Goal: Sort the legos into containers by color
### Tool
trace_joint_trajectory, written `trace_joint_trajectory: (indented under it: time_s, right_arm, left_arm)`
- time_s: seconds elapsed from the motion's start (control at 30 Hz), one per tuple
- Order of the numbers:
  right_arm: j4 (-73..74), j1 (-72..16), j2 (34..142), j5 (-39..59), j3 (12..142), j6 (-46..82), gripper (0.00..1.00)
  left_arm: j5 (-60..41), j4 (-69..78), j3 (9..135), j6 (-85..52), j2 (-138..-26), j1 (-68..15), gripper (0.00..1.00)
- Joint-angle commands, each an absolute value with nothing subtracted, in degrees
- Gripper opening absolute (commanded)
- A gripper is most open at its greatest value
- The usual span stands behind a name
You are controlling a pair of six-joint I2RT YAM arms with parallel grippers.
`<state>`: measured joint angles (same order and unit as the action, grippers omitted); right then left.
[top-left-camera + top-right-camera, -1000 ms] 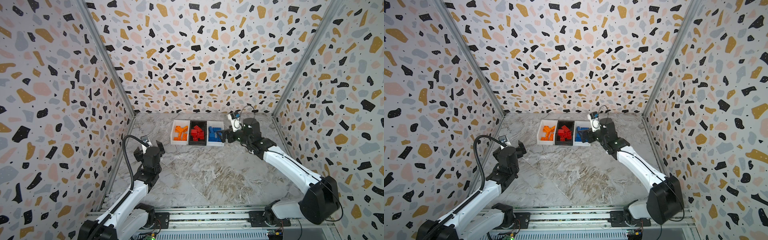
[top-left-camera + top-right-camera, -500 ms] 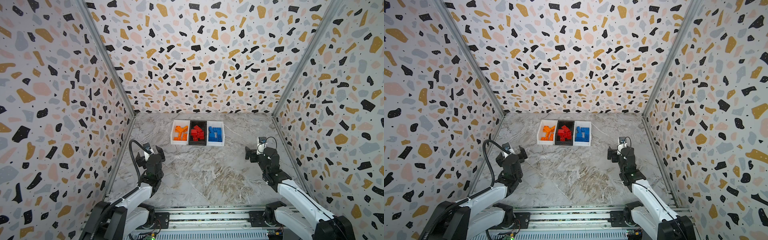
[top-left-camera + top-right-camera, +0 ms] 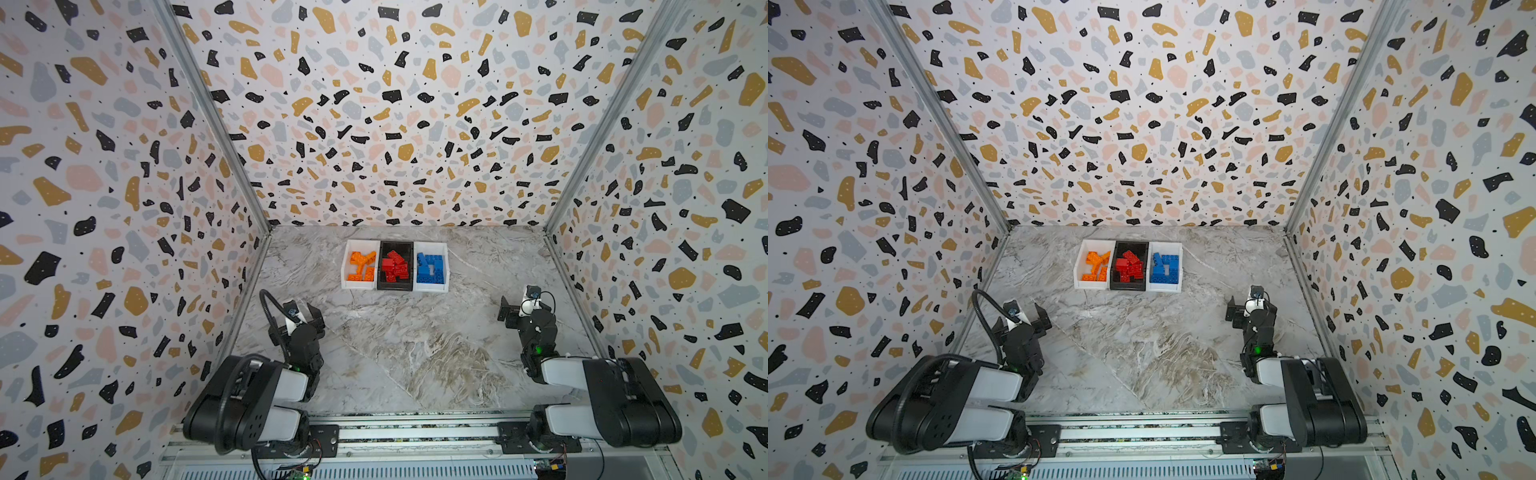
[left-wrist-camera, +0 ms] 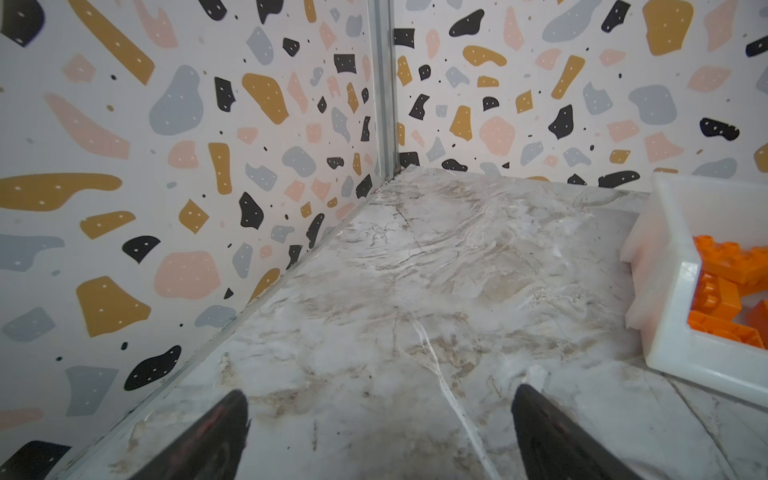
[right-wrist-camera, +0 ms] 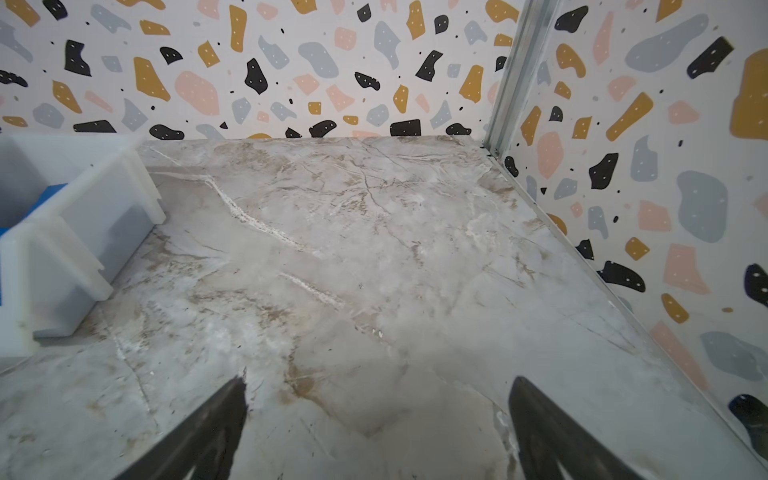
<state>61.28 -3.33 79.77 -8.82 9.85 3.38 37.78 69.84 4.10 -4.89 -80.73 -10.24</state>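
Three containers stand in a row at the back of the marble floor in both top views. The left white bin (image 3: 344, 266) holds orange legos (image 3: 360, 266). The black bin (image 3: 395, 244) holds red legos (image 3: 395, 268), and the right white bin (image 3: 447, 270) holds blue legos (image 3: 430, 268). No loose lego shows on the floor. My left gripper (image 3: 313, 318) hangs open and empty near the left wall, well in front of the bins. My right gripper (image 3: 511, 311) is open and empty near the right wall. The left wrist view shows open fingers (image 4: 216, 432) and the orange bin (image 4: 673, 291); the right wrist view shows the blue bin (image 5: 83, 232).
Terrazzo-patterned walls close in the floor on the left, back and right, with metal posts (image 3: 216, 124) in the back corners. A metal rail (image 3: 415, 432) carrying both arm bases runs along the front. Bare marble floor (image 3: 407, 345) lies between the arms and the bins.
The right gripper has pulled back from the blue bin to the right front of the floor. The left arm has folded back toward its base. Both grippers stayed open.
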Motion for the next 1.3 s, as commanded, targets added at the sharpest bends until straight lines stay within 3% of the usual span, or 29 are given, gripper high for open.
trace_joint_trajectory:
  time_s: [0.0, 1.27]
  right_arm:
    - [74.35, -2.37, 84.09, -3.33, 9.28, 2.44, 0.99]
    - [70.05, -4.23, 85.06, -3.56, 12.38, -0.06, 0.99]
  left_arm:
    - [33.91, 68.54, 9.11, -3.38, -79.75, -9.42, 1.00]
    - [32.78, 70.11, 8.55, -3.56, -79.81, -8.70, 1.00]
